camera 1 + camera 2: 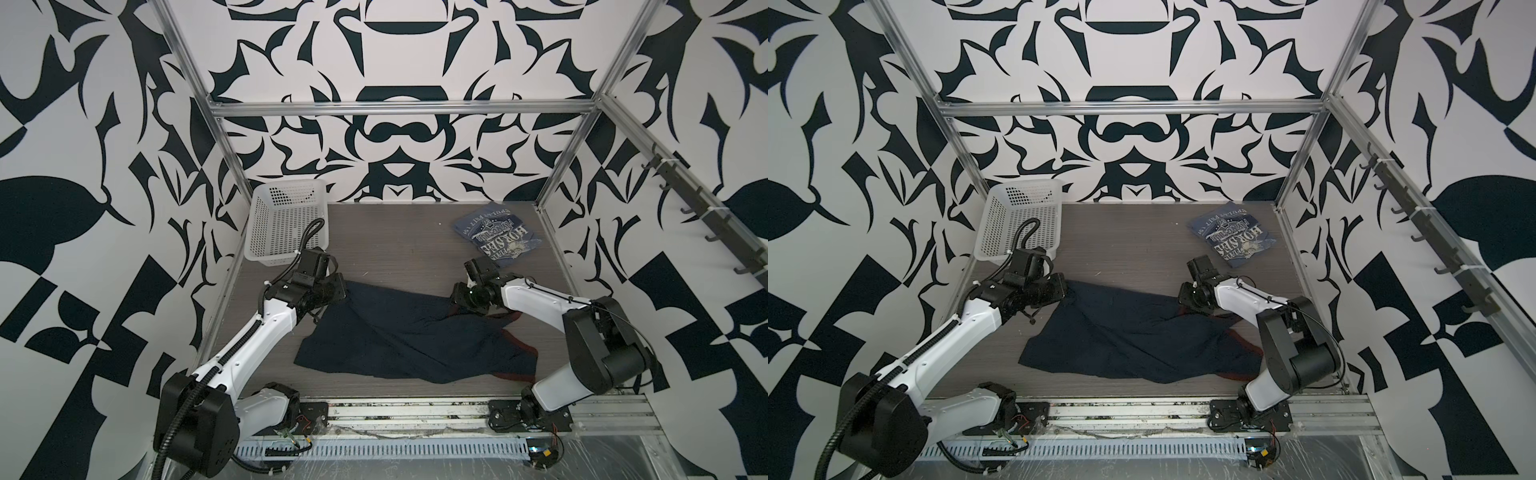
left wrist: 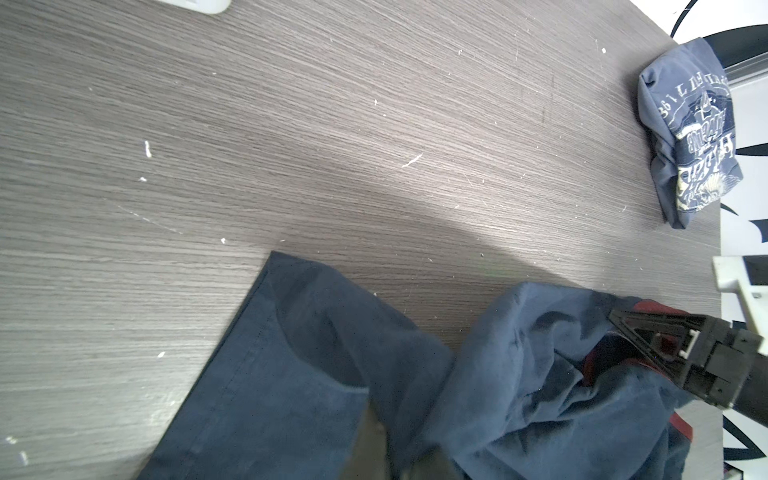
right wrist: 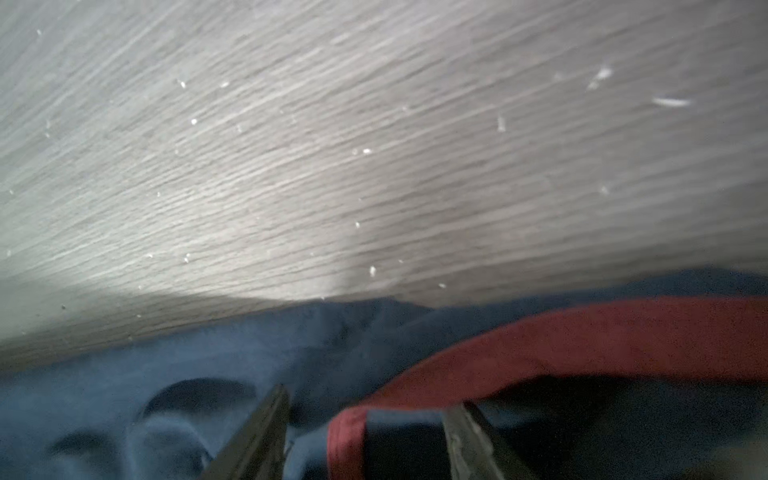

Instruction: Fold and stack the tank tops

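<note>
Two tank tops: both are lying on the bench, well apart from each other.
Slate-blue tank top: is sitting folded near the back right corner of the bench, print facing up.
Writing: big pale letters on that print are reading "HORSE", upside down in both top views; the smaller arched lines around them are coming out too fine to read.
Navy tank top: is lying crumpled across the middle and front of the bench, plain cloth facing up, red trim showing along its right end.
Left gripper: is sitting at the navy tank top's back left corner, fingers closed tight and seemingly pinching the cloth there; in the left wrist view the cloth is draping over them and the frame edge is cutting them off.
Right gripper: is pointing down at the navy tank top's right end, fingers standing partly apart with the red trim lying loose between them.
Basket: white and perforated, is standing at the back left corner.
Hard to make out: the right wrist view is blurring throughout, and the right arm is covering part of the navy tank top's right end in both top views.
</note>
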